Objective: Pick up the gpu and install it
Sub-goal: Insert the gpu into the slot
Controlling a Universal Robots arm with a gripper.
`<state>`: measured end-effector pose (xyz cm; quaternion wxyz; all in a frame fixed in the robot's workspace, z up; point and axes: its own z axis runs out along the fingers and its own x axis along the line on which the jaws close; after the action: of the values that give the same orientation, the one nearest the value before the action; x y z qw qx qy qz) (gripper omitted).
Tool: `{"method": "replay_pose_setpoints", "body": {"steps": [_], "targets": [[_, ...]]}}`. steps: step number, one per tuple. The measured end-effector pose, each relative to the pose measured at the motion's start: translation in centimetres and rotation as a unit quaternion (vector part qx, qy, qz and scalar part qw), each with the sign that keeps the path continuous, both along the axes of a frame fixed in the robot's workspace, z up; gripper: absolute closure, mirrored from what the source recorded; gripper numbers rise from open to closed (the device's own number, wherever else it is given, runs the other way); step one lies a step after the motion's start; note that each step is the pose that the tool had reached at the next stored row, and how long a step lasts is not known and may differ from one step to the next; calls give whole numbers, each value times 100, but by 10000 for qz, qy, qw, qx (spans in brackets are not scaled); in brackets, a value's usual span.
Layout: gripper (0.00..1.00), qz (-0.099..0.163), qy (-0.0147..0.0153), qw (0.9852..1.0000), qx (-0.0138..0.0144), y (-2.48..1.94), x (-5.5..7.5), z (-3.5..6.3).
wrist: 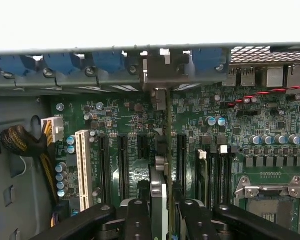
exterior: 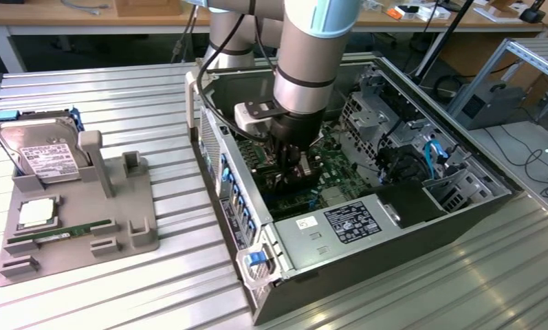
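Observation:
The gpu (wrist: 168, 150) shows edge-on in the wrist view as a thin green card standing upright over the motherboard (wrist: 130, 115). Its silver end bracket (wrist: 160, 72) is against the case's rear wall, among the black expansion slots (wrist: 123, 165). My gripper (wrist: 165, 212) is shut on the gpu, with one black finger (wrist: 137, 220) on either side of the card. In the exterior view the gripper (exterior: 292, 172) reaches down inside the open computer case (exterior: 466, 199), holding the gpu (exterior: 306, 167) low over the board. I cannot tell whether the card's edge sits in a slot.
A white slot (wrist: 82, 167), a cable bundle (wrist: 25, 145) and the CPU socket (wrist: 270, 200) flank the card. The power supply (exterior: 347, 223) fills the case's near end. On the exterior view's left, a grey fixture (exterior: 117, 206) holds a hard drive (exterior: 40, 155) and a memory stick (exterior: 58, 235).

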<state>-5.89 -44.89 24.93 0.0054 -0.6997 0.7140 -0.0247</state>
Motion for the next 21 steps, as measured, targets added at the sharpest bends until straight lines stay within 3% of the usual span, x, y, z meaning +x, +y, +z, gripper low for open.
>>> {"method": "replay_pose_setpoints", "body": {"steps": [1, 3, 5, 10, 14, 16, 17, 18, 19, 21], "targets": [[72, 0, 0, 10000, 1, 0, 0, -1], [62, -1, -3, 10000, 11, 3, 0, -8], [49, 0, -1, 10000, 1, 0, 0, -1], [49, 0, 0, 10000, 0, 0, 0, 19], [49, 0, -2, 10000, -1, 25, 0, 261], [49, 0, -2, 10000, -12, 63, 0, 359], [50, 0, -2, 10000, -30, 102, 0, 441], [56, 0, -3, 10000, -49, 120, -1, 496], [56, 0, -4, 10000, -62, 126, -7, 541], [75, 11, -11, 10000, -74, 125, -41, 592]]}}
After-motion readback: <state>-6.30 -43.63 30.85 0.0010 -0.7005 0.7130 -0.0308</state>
